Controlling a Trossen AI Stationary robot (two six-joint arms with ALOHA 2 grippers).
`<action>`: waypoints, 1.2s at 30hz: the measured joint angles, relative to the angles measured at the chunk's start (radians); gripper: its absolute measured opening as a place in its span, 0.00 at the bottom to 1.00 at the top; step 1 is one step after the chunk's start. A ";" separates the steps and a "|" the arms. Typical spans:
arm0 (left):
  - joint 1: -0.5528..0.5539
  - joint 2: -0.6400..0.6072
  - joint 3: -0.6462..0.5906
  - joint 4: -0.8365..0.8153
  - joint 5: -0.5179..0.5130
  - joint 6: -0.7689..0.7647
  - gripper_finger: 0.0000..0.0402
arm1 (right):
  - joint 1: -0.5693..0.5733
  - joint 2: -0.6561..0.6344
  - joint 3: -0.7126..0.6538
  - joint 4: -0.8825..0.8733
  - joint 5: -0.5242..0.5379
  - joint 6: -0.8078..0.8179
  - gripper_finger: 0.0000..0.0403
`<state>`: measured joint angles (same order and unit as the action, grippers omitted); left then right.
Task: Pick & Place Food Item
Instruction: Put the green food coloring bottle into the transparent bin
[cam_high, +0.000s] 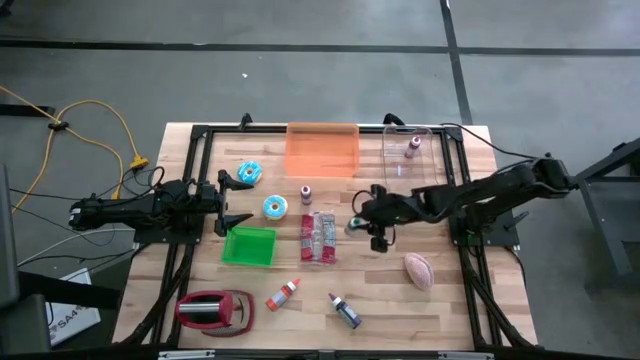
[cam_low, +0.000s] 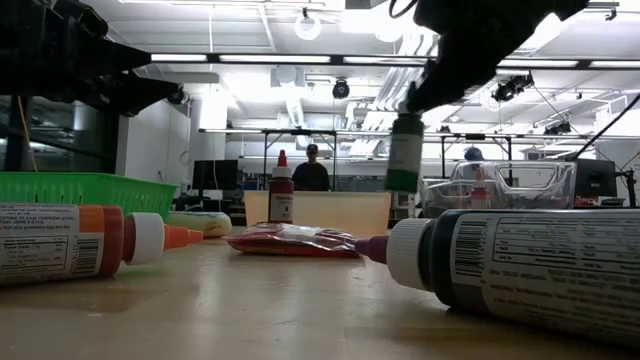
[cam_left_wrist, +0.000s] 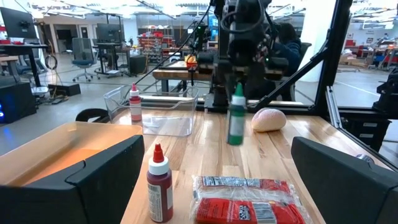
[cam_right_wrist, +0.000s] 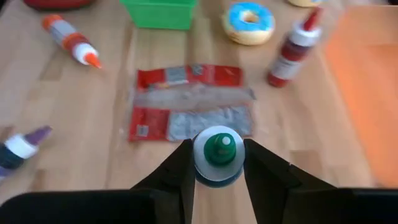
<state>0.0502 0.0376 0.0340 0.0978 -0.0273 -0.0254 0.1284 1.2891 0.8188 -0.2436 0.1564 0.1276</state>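
A small green-capped bottle (cam_right_wrist: 219, 154) hangs above the table, just to the right of the red snack packet (cam_high: 318, 238), with my right gripper (cam_high: 358, 222) shut on it. It also shows in the low view as the green bottle (cam_low: 405, 152) clear of the tabletop. My left gripper (cam_high: 232, 200) waits open at the table's left side, pointing level toward the middle, with nothing between its fingers. The packet lies flat on the wood. My right gripper pinches the green bottle between its two fingers, one on each side of its upper part (cam_right_wrist: 198, 163) just under the green cap (cam_right_wrist: 221, 148). The fingers slant down from the table's right side. The bottle hangs upright below them, lifted clear of the table.
An orange bin (cam_high: 322, 148) and a clear bin (cam_high: 410, 150) stand at the far edge. A green basket (cam_high: 248, 245), two donuts (cam_high: 274, 207), a red bottle (cam_high: 306, 194), an orange-tipped bottle (cam_high: 284, 293), a purple-tipped bottle (cam_high: 345, 310) and a pink lump (cam_high: 419, 270) lie around.
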 joint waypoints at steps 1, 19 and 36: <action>0.000 0.000 0.000 0.000 0.000 0.000 0.99 | -0.006 -0.022 -0.001 -0.018 0.021 0.000 0.26; 0.000 0.000 0.000 0.004 0.002 0.000 0.99 | -0.098 -0.333 0.000 -0.187 0.223 -0.007 0.26; 0.000 0.000 0.000 0.004 -0.002 0.000 0.99 | -0.155 -0.344 0.000 -0.308 0.446 0.071 0.26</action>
<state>0.0502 0.0372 0.0341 0.1020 -0.0288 -0.0254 -0.0261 0.9452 0.8184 -0.5519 0.6027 0.1987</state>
